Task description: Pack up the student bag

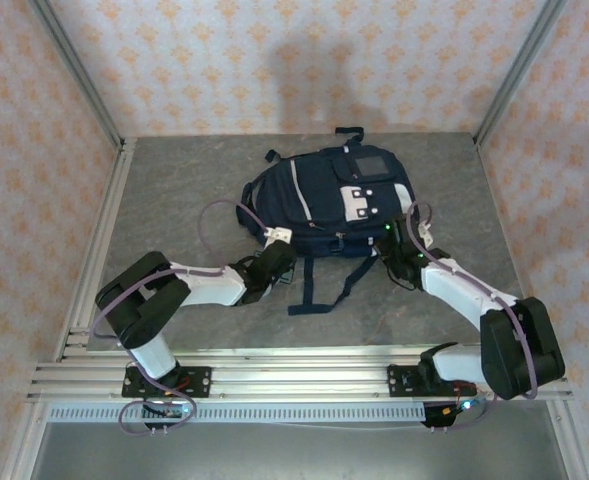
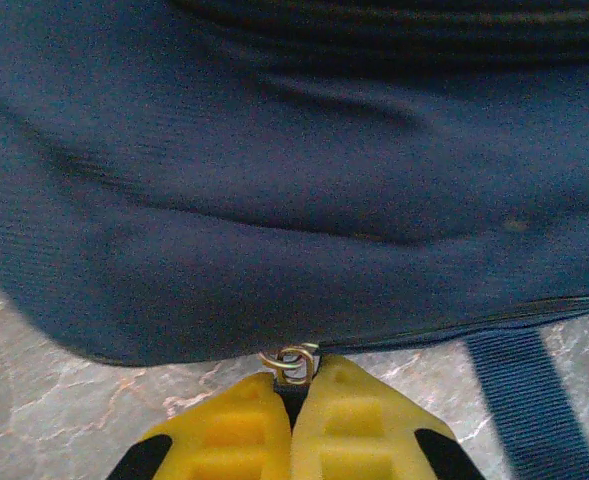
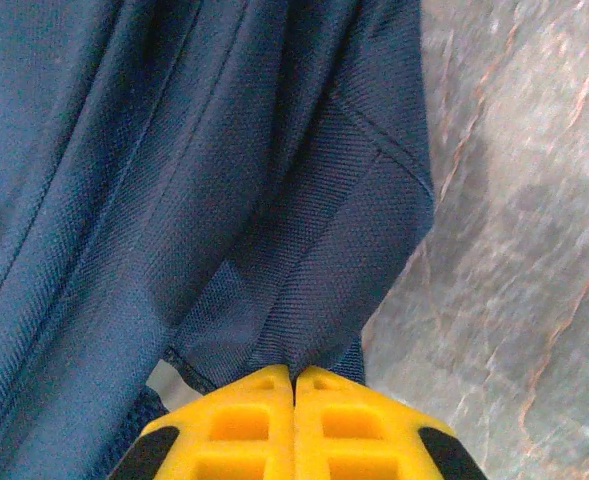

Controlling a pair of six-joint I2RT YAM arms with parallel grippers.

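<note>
Yellow fingers [image 2: 234, 425] pressed together on both arms, the left gripper [image 2: 294, 388] nips a small metal ring [image 2: 292, 362] at the near edge of the student bag [image 1: 324, 200] lying on the table [image 1: 174, 190], the right gripper [image 3: 294, 380] pinches its fabric, so I'd draw the ring slowly along the seam.

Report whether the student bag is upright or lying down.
Lying down: the student bag rests flat on the table, front patches facing up, straps trailing toward the arms.
</note>
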